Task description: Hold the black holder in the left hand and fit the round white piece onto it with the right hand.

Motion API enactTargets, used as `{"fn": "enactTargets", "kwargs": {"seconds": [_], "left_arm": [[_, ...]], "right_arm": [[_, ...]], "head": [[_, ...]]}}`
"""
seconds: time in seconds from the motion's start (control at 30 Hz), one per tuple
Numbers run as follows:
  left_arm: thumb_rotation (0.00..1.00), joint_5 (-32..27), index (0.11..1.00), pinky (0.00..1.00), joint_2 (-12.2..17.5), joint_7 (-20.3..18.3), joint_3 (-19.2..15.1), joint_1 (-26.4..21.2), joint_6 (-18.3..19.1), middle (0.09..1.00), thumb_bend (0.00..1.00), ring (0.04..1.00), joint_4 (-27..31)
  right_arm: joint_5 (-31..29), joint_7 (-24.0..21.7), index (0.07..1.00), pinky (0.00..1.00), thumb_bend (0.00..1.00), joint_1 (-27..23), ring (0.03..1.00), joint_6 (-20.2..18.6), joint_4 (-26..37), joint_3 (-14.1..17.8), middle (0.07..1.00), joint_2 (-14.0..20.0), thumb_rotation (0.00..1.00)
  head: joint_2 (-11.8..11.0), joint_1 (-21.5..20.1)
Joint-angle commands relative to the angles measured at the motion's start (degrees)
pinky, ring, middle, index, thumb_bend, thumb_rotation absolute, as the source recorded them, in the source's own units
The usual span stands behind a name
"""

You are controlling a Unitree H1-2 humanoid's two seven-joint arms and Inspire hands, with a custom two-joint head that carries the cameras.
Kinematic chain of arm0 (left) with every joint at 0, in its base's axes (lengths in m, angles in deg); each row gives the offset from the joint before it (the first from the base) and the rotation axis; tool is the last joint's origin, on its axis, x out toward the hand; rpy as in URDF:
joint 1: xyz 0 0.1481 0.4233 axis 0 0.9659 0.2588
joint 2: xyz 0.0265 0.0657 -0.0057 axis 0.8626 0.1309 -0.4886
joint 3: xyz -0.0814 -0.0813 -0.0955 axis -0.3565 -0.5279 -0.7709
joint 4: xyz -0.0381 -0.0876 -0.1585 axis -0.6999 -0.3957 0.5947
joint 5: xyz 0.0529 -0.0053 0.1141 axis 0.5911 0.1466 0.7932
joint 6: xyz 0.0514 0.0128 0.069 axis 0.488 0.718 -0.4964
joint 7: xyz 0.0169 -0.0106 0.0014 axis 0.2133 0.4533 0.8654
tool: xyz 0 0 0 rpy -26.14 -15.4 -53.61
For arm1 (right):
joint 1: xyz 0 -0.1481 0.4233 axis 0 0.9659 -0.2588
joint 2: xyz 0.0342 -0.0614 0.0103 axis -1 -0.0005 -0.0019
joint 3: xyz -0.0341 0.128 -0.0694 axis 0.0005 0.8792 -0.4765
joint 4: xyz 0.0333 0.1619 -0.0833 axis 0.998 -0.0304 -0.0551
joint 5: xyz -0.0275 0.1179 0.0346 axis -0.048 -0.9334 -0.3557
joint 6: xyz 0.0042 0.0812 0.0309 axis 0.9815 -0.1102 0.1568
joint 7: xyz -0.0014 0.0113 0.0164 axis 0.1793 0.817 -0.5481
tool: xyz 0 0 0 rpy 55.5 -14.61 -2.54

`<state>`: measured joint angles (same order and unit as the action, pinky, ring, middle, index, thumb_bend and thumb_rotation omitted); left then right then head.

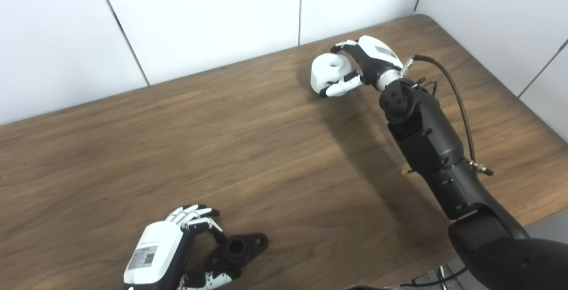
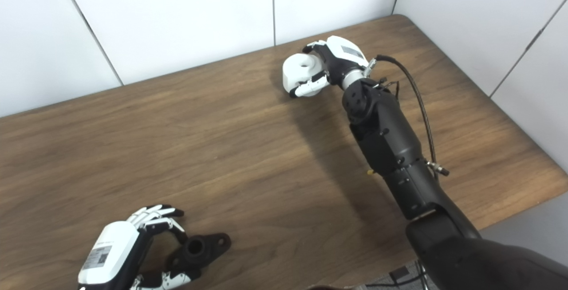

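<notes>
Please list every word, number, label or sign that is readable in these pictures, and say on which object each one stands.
No text can be read.
Sticker with a square code on the back of the white-shelled left hand: print too small and blurred.
Grey label on the back of the right hand: too blurred.

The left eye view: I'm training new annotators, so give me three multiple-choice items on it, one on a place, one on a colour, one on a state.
1. Where is the round white piece?
A. far side of the table, right
B. near left edge
C. on the holder

2. What colour is the holder?
A. white
B. black
C. red

3. What is the right hand doing?
A. hanging open
B. closed around the white piece
C. holding the holder

Answers: 1 A, it sits near the far wall. 2 B, it is dark beside the left hand. 3 B, fingers wrap the piece.
</notes>
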<state>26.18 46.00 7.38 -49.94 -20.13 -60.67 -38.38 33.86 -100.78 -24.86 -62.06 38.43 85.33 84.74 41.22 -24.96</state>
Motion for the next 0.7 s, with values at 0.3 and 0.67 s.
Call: {"fn": "enactTargets", "kwargs": {"seconds": [0.3,0.67], "left_arm": [[0.05,0.47,0.487,0.87,0.93,-3.59,0.35,2.23,2.07,0.796,0.52,0.855,-0.65],[0.05,0.57,0.487,0.87,0.5,-4.04,0.25,2.41,2.26,0.795,0.52,0.856,0.01]], "right_arm": [[-2.18,3.95,0.779,0.86,0.78,-3.23,0.973,0.45,0.52,-0.14,0.916,3.53,0.34],[-2.73,3.65,0.754,0.85,0.76,-3.05,0.971,0.06,1.03,-0.78,0.924,4.77,0.33]], "head": [[0.25,-0.1],[0.5,-0.02]]}}
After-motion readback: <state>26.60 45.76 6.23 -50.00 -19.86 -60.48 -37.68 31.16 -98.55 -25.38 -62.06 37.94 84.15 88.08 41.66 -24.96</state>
